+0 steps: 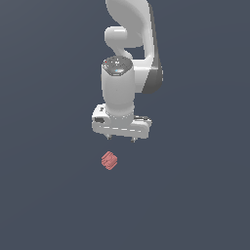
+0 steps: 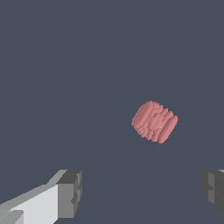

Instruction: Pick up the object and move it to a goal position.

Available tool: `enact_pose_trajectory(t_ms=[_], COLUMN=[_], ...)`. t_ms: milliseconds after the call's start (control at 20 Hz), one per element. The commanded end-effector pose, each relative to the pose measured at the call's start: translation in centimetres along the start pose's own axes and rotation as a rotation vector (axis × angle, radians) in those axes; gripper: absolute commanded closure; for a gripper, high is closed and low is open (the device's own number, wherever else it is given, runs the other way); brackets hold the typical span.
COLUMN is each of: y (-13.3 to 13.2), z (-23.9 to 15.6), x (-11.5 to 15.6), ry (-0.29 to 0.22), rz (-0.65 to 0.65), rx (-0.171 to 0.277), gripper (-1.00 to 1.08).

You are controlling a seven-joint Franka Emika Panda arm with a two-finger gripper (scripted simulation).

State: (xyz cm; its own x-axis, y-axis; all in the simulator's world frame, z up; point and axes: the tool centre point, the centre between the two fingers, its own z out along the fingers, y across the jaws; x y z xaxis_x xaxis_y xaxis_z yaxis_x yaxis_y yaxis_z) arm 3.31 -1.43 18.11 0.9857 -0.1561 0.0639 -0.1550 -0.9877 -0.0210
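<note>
The object (image 1: 109,160) is a small pinkish-red ridged block on the dark grey floor, below my white gripper (image 1: 121,139) and slightly toward the exterior view's left. The gripper hangs above it, apart from it, with its short fingers spread and nothing between them. In the wrist view the block (image 2: 154,121) lies beyond the fingertips (image 2: 70,192), which stand wide apart at the frame's edge, and the gripper (image 2: 142,190) is open and empty.
The white arm (image 1: 131,44) rises behind the gripper toward the top of the exterior view. A plain dark grey surface (image 1: 49,195) surrounds the block on all sides.
</note>
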Motion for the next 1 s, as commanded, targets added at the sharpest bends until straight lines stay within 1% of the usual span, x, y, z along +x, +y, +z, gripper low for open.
enact_pose_trajectory(t_ms=[0,550,750,950], y=[0.6,3.8,4.7,5.2], z=[0.9,6.3,7.7,8.6], x=[0.4,2.5,2.9,3.1], ry=[-0.007,-0.042,-0.05,-0.054], rz=[0.059,0.389,0.471,0.526], rx=[-0.001,-0.021,-0.029,-0.035], gripper=[-0.92,-0.92,-0.92,-0.92])
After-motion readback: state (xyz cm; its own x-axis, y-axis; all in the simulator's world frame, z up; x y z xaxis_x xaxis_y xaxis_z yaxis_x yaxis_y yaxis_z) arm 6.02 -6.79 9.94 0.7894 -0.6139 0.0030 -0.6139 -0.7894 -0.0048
